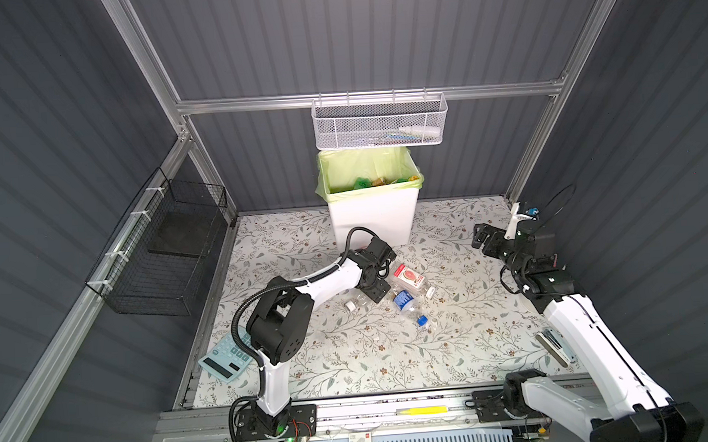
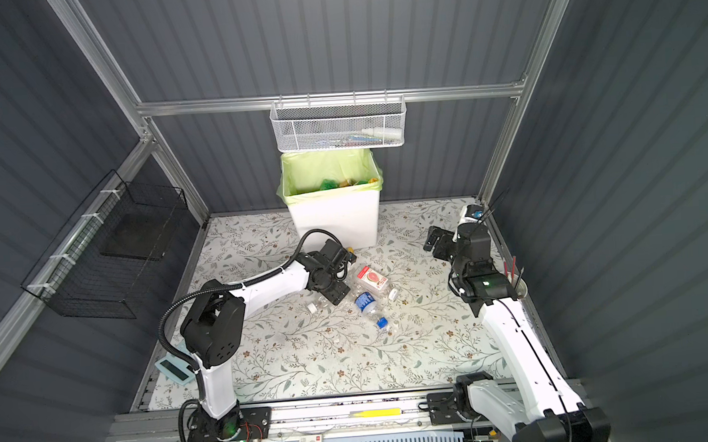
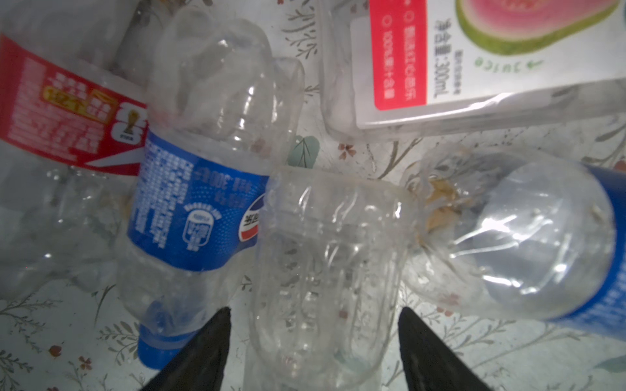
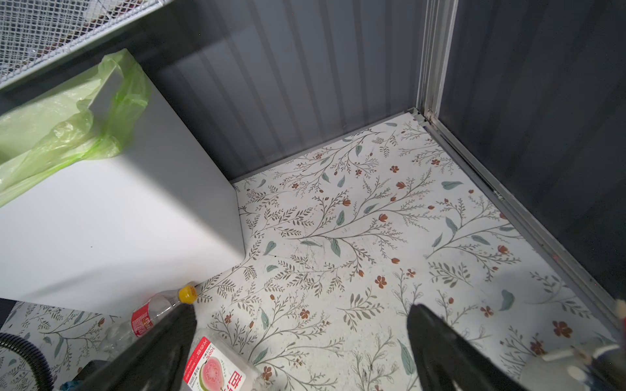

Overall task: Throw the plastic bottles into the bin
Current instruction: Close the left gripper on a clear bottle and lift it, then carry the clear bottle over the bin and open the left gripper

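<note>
Before the bin, clear bottles (blue, red labels) lie.

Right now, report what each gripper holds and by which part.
Nothing is held. The left gripper straddles the body of the unlabelled clear bottle, jaws unclamped; the right gripper is open and empty.

A white mesh basket hangs at back, black wire basket left, calculator front-left.

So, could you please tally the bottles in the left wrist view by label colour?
Blue-label bottles: 2
Red-label bottle: 1
Guava-label bottle: 1
Unlabelled bottle: 1
Total: 5
</note>
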`<state>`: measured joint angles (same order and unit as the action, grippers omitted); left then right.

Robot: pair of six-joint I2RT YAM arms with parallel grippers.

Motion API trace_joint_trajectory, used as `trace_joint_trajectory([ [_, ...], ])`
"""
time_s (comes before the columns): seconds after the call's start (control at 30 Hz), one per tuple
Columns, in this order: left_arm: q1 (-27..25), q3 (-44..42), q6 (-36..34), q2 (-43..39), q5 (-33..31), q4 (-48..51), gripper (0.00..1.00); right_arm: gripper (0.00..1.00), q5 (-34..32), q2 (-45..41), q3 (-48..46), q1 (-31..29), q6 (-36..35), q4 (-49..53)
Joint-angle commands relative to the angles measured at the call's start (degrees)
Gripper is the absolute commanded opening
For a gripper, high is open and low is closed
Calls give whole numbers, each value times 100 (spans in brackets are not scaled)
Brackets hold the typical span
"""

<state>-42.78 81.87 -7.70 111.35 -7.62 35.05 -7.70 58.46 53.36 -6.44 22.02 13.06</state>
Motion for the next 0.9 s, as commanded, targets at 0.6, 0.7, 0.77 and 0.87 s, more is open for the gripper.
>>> trace_joint_trajectory([
  [0.6,-11,-1304,713,-920,94,529,66,99,216,69,-164,116,214,-114],
  [0.7,-16,-1307,727,-926,-12,536,74,99,266,101,-177,116,257,-142],
  [0.77,-5,-1200,714,-857,-47,534,81,99,314,127,-168,116,283,-148],
  [0.87,-10,-991,653,-673,-47,529,87,99,323,131,-168,116,294,-124],
])
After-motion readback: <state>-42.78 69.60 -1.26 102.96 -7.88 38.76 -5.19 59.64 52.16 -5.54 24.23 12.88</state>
